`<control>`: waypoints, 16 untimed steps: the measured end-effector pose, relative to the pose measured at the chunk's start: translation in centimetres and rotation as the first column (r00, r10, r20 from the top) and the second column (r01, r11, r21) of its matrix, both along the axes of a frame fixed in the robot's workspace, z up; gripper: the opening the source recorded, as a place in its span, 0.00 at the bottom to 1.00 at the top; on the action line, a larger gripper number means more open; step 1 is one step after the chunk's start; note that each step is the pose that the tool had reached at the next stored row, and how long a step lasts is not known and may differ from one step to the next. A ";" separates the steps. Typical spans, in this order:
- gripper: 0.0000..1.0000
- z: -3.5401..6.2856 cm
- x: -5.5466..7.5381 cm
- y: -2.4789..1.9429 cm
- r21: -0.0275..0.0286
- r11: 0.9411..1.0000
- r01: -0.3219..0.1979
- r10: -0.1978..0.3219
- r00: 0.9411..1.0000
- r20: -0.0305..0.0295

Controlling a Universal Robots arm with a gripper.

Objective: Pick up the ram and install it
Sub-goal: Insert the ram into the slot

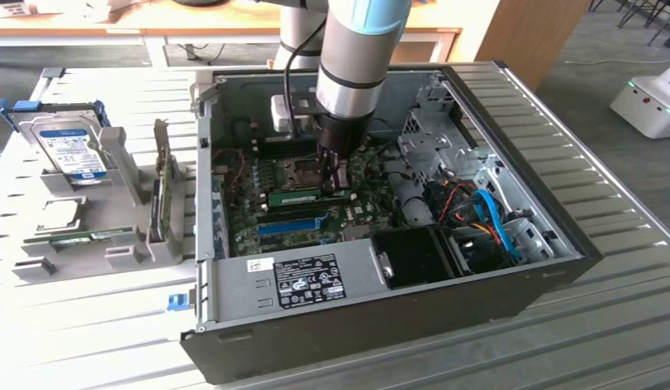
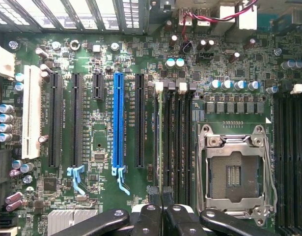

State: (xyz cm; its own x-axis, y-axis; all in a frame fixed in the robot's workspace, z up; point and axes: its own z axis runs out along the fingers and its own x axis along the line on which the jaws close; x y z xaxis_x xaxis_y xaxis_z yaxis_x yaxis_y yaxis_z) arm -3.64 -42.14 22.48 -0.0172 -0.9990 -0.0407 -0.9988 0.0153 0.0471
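Note:
The ram (image 1: 295,197) is a thin green stick standing on its edge in a motherboard slot inside the open computer case (image 1: 421,321). In the wrist view the ram (image 2: 160,137) shows edge-on as a thin line in the first of the black memory slots. My gripper (image 1: 334,188) reaches straight down into the case at the end of the stick on the exterior view's right. Its black fingertips (image 2: 154,192) are pressed together on the stick's top edge, so the gripper (image 2: 161,194) is shut on it.
A long blue slot (image 2: 118,118) and black expansion slots lie beside the memory slots, and the bare processor socket (image 2: 234,172) lies on the other side. Cables and a drive cage (image 1: 481,215) fill the case's right. Outside, a grey rack (image 1: 118,244) holds a hard drive (image 1: 75,150).

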 end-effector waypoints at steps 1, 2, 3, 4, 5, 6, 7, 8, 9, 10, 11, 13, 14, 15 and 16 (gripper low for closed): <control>0.12 -0.03 0.0 0.00 0.000 1.000 0.000 0.000 1.000 0.000; 0.12 -0.06 0.0 0.00 0.000 1.000 0.000 0.000 1.000 0.000; 0.12 -0.09 0.0 0.00 0.000 1.000 0.000 0.000 1.000 0.000; 0.12 -0.12 0.0 0.00 0.000 1.000 0.000 0.000 1.000 0.000; 0.12 -0.15 0.0 0.00 0.000 1.000 0.000 0.000 1.000 0.000; 0.12 -0.19 0.0 0.00 0.000 1.000 0.000 0.000 1.000 0.000; 0.12 -0.22 0.0 0.00 0.000 1.000 0.000 0.000 1.000 0.000; 0.12 -0.26 0.0 0.00 0.000 1.000 0.000 0.000 1.000 0.000; 0.12 -0.30 0.0 0.00 0.000 1.000 0.000 0.000 1.000 0.000; 0.12 -0.35 0.0 0.00 0.000 1.000 0.000 0.000 1.000 0.000; 0.12 -0.39 0.0 0.00 0.000 1.000 0.000 0.000 1.000 0.000; 0.12 -0.47 0.0 0.00 0.000 1.000 0.000 0.000 1.000 0.001; 0.12 -0.50 0.0 0.00 0.000 1.000 0.000 0.000 1.000 0.001; 0.12 -0.50 0.0 0.00 0.000 1.000 0.000 0.000 1.000 0.001; 0.12 -0.50 0.0 0.00 0.000 1.000 0.000 0.000 1.000 0.001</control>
State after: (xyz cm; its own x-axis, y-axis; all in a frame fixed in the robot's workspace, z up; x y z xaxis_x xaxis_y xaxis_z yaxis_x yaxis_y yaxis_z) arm -3.64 -42.14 21.98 -0.0172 -0.9990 -0.0405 -0.9988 0.0153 0.0466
